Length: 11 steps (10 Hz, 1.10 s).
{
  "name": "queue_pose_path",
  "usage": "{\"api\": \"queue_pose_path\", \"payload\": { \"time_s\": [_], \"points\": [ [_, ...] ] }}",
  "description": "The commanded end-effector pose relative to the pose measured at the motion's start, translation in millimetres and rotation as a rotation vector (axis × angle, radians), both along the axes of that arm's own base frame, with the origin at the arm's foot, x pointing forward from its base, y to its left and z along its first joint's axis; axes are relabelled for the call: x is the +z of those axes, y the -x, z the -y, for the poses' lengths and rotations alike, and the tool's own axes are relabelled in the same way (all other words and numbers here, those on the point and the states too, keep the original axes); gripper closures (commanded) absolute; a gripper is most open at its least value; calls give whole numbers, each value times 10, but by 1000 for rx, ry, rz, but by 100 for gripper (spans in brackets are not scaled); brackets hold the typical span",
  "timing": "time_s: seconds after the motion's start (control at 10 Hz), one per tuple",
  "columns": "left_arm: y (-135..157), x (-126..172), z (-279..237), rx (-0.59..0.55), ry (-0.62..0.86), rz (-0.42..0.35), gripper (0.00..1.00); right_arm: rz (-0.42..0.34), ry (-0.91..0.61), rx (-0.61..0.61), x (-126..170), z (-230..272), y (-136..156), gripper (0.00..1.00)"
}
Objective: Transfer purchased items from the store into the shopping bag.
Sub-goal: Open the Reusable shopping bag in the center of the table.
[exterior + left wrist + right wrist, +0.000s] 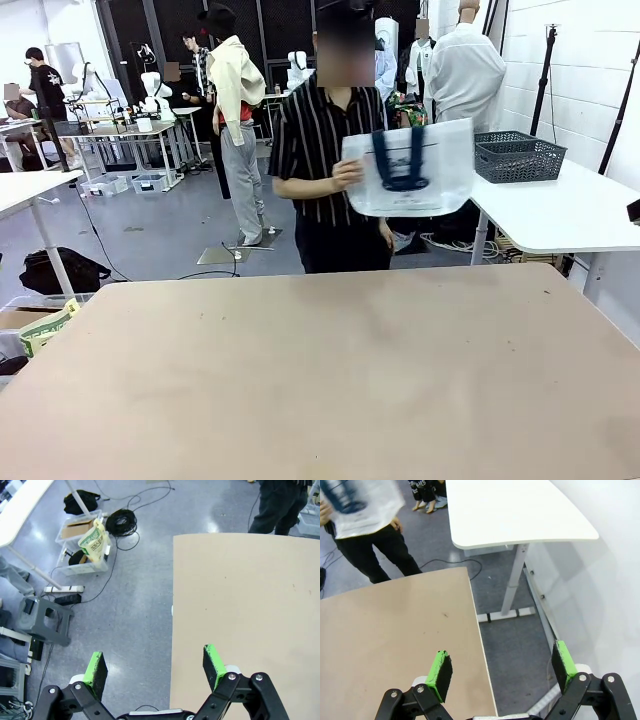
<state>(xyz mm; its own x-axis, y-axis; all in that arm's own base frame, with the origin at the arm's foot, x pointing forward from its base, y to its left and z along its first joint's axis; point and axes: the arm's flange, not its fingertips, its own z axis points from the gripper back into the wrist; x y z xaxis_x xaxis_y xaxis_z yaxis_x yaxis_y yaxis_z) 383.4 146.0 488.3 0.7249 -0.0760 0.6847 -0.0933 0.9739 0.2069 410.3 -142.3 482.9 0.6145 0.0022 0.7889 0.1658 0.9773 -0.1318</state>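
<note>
A person in a striped shirt stands at the far side of the brown table and holds up the shopping bag, whitish with navy handles. It also appears at the top left of the right wrist view, as the shopping bag. The store, a dark grey lattice basket, sits on the white side table behind. The purchased items are out of view. My left gripper is open above the table's left edge. My right gripper is open above its right edge. Neither holds anything.
A white side table stands at the back right, close to the brown table's far corner. On the floor to the left lie clear bins, coiled cables and a grey step stool.
</note>
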Motion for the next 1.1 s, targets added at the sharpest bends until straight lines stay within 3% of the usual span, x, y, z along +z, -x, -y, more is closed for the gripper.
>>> {"api": "queue_pose_path", "payload": {
  "time_s": [0.0, 1.0],
  "points": [
    [-1, 0, 7, -6, -10, 1, 0, -7, -9, 6, -23, 17, -8, 0],
    [-1, 0, 7, -6, -10, 1, 0, -7, -9, 6, -23, 17, -8, 0]
  ]
}}
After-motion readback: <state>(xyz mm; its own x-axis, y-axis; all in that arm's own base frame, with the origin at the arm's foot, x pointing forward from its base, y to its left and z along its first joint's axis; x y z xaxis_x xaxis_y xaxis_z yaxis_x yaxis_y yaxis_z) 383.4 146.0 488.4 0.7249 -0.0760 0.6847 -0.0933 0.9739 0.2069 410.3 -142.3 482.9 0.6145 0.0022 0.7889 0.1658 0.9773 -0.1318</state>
